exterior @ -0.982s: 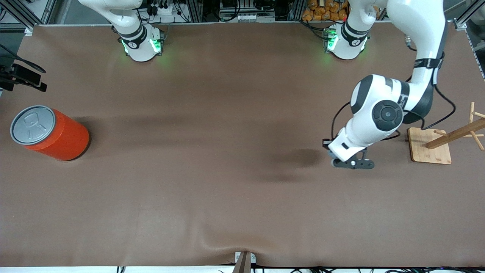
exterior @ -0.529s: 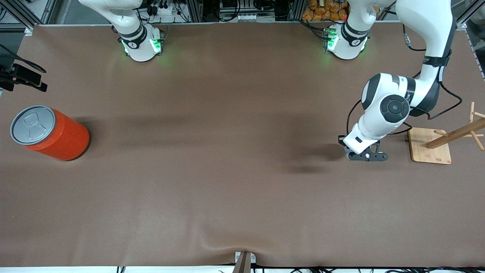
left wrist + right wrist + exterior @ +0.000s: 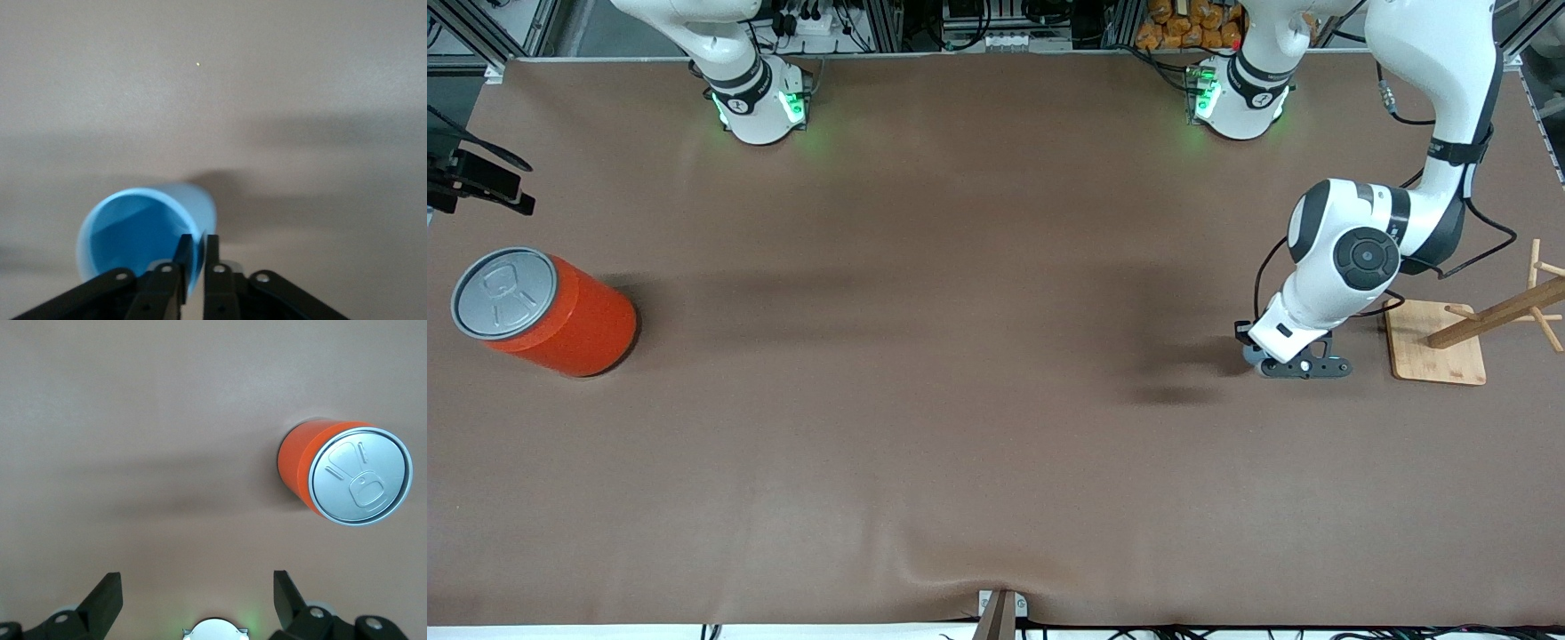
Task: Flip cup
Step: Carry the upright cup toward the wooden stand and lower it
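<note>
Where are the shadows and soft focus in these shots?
Front view: dark shadow on the table beside the left gripper. Left wrist view: the cup is soft-focus, pinched at its rim by the fingers. Right wrist view: the orange can casts a faint shadow.

Left arm [image 3: 1352, 258]: glossy white shells, black joint bands, round dark grey cap, black cables looped alongside. Bases [image 3: 760, 102]: white, green lights lit. Fingers [image 3: 170, 280]: black, silver screws fitted.

Cup [image 3: 1253, 353] mostly hidden under left pincer [image 3: 1303, 367] in front view.
</note>
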Tool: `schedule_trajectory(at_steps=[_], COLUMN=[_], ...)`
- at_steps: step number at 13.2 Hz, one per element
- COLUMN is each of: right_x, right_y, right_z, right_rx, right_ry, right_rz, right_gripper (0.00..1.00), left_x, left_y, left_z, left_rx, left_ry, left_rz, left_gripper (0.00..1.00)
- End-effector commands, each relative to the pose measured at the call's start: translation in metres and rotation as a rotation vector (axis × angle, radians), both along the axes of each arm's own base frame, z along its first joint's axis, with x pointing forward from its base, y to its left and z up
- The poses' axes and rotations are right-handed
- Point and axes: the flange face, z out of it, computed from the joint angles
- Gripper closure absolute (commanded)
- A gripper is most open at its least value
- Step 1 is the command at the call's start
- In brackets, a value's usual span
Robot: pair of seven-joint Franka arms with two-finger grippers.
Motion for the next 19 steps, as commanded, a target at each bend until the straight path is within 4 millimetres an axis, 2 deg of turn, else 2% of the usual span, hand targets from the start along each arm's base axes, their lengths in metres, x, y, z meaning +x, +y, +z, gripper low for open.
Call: schedule_trajectory(at_steps=[1, 2, 3, 4, 5, 6, 9, 11, 15, 19], right_x=[0.0, 0.0, 0.0, -0.001, 0.0, 0.0, -0.001, -0.002, -0.002, -0.002], right_y=[-0.001, 0.0, -0.003, -0.003, -0.003, -0.003, -0.002, -0.003, 0.0, 0.0], right_z=[0.002, 0.002, 0.002, 0.001, 0.001, 0.002, 0.004, 0.004, 0.004, 0.004], right_rx=[0.008, 0.007, 0.008, 0.008, 0.008, 0.008, 0.007, 0.007, 0.007, 0.01], right_ry=[-0.001, -0.002, -0.001, 0.001, 0.001, -0.001, -0.002, -0.002, -0.002, -0.001], right_rz=[0.004, 0.005, 0.001, -0.001, 0.001, 0.001, 0.002, 0.001, 0.006, 0.003], right_gripper=[0.0, 0.0, 0.0, 0.0, 0.0, 0.0, 0.0, 0.0, 0.0, 0.0], left_x=[0.003, 0.002, 0.003, 0.004, 0.007, 0.014, 0.034, 0.04, 0.055, 0.063], left_y=[0.0, -0.001, -0.001, -0.002, -0.003, -0.002, -0.004, -0.008, -0.012, -0.011], left_z=[-0.011, -0.011, -0.011, -0.005, 0.003, 0.015, 0.054, 0.075, 0.137, 0.184], left_rx=[0.008, 0.008, 0.008, 0.008, 0.005, 0.005, 0.012, 0.018, 0.028, 0.021], left_ry=[-0.005, -0.006, -0.007, -0.012, -0.027, -0.037, -0.02, -0.008, 0.018, 0.013], left_rz=[0.0, 0.005, 0.005, 0.005, 0.003, -0.001, 0.011, 0.012, 0.027, 0.041], left_gripper=[0.76, 0.73, 0.65, 0.49, 0.28, 0.0, 0.0, 0.0, 0.0, 0.0])
